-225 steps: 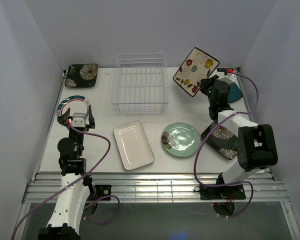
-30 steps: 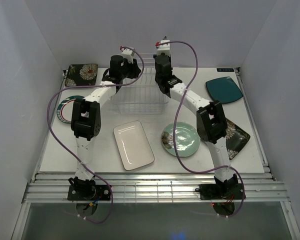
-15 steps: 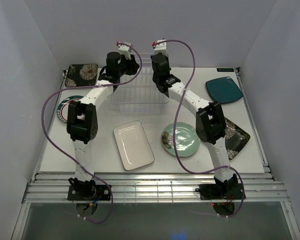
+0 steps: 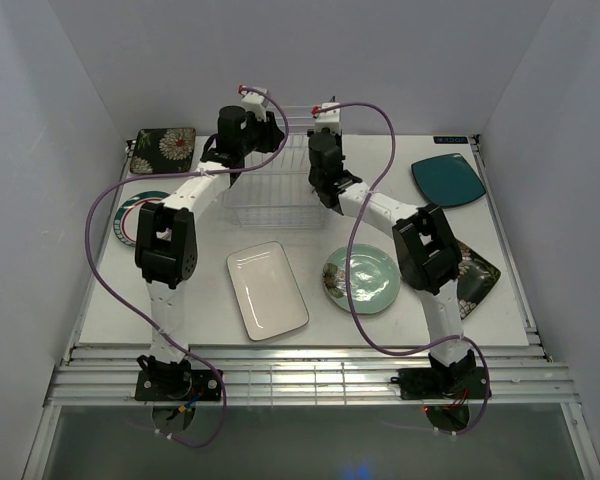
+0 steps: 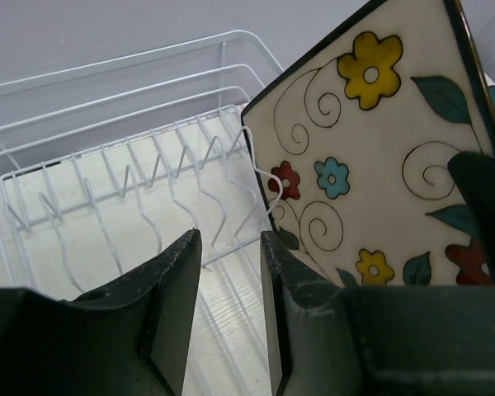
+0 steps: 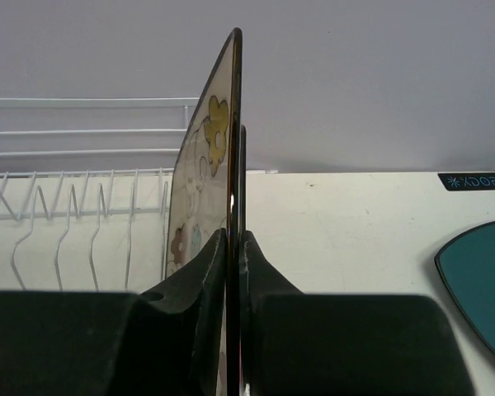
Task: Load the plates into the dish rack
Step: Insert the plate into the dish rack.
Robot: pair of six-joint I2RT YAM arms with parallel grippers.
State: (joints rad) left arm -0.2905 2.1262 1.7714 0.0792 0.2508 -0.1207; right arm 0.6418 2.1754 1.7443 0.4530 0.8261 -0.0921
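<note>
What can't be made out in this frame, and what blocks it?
Whether the cream floral plate sits in a dish rack slot: left gripper hides its bottom edge in the left wrist view, right gripper in the right wrist view, right arm from above.
Top view: left arm covers part of the green-rimmed plate; right arm covers most of one dark floral plate.
Right wrist view: frame edge cuts off the teal plate.

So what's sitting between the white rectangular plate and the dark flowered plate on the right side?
The round mint-green plate lies there, flat on the table; the right arm also crosses that gap. The overhead view shows both.
</note>
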